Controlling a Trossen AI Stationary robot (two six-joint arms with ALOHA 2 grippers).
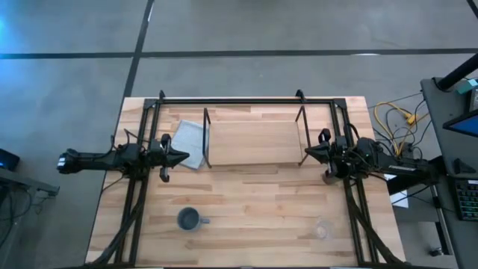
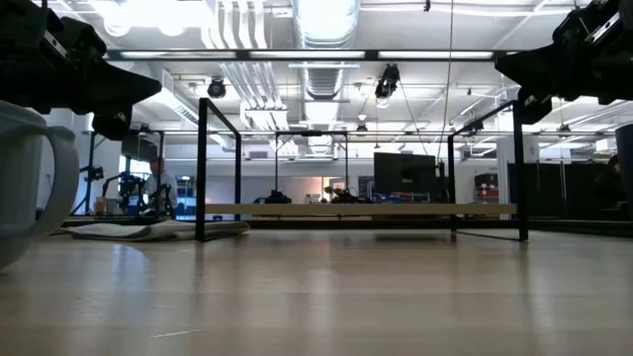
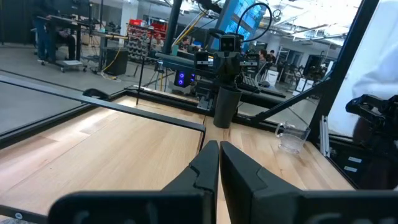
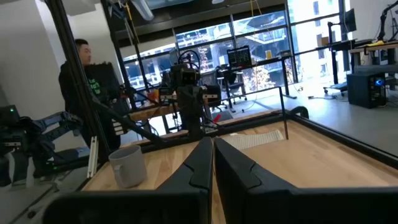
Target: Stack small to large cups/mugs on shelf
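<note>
Shelf [image 1: 254, 142] sits between your two grippers in the high view: left gripper [image 1: 179, 157] at its left end, above the grey cloth [image 1: 190, 143], right gripper [image 1: 310, 154] at its right end. Blue-grey mug [image 1: 188, 219] lies near the front edge, well apart from the left gripper; clear cup [image 1: 323, 229] likewise from the right. Low view: mug [image 2: 25, 178] looms beside the camera. Left wrist: fingers [image 3: 202, 168] clenched, empty, dark cup [image 3: 225, 107] straight ahead past the shelf. Right wrist: fingers [image 4: 199, 163] clenched, empty.

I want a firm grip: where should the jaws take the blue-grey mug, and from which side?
A judgement: take the mug by its rim wall, coming from above. It stands upright, mouth up, and its handle points toward the clear cup, so grip the side away from the handle.
</note>
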